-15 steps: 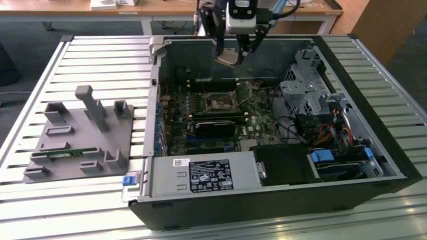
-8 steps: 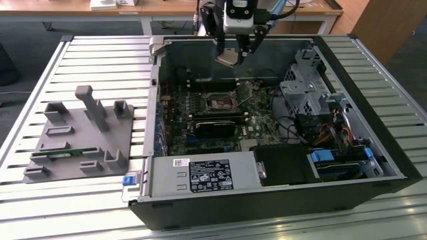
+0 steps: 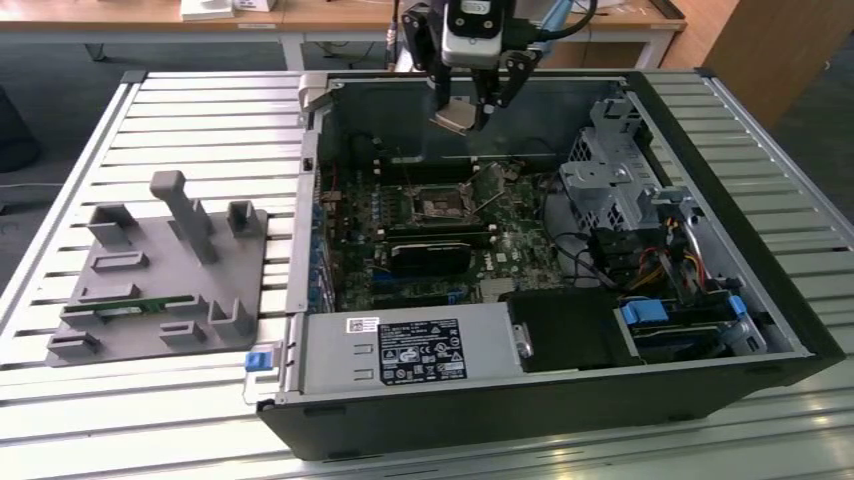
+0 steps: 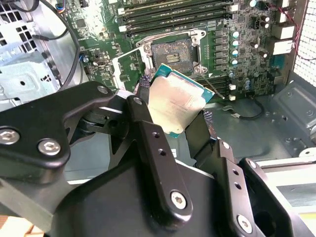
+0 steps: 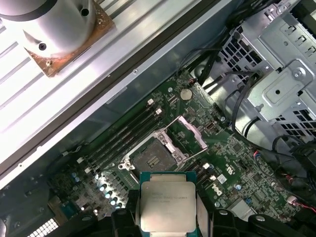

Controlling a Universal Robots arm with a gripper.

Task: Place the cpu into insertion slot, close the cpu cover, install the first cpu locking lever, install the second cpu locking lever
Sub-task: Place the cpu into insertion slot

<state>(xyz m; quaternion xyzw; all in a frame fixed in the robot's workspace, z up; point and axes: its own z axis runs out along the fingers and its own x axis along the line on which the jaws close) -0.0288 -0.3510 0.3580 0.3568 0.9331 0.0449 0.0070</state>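
Note:
My gripper [image 3: 470, 105] hangs over the open computer case, shut on the cpu [image 3: 453, 116], a flat silvery-beige square chip tilted between the black fingers [image 4: 142, 111]. In both wrist views the cpu [image 4: 174, 105] [image 5: 167, 205] sits in the grip above the green board. Below it lies the insertion slot [image 3: 437, 203] [image 4: 173, 49] [image 5: 150, 155], a dark square in a silver rim, uncovered. The cpu cover [image 5: 193, 132] [image 3: 490, 180] is swung up beside the slot. A thin locking lever [image 4: 213, 88] sticks out near the slot.
A metal drive cage [image 3: 607, 185] with cables fills the case toward the exterior view's right. A long black card [image 3: 434, 250] lies just in front of the slot, with the power supply [image 3: 400, 350] nearer. A grey fixture with posts [image 3: 160, 270] stands on the slatted table [image 3: 80, 400].

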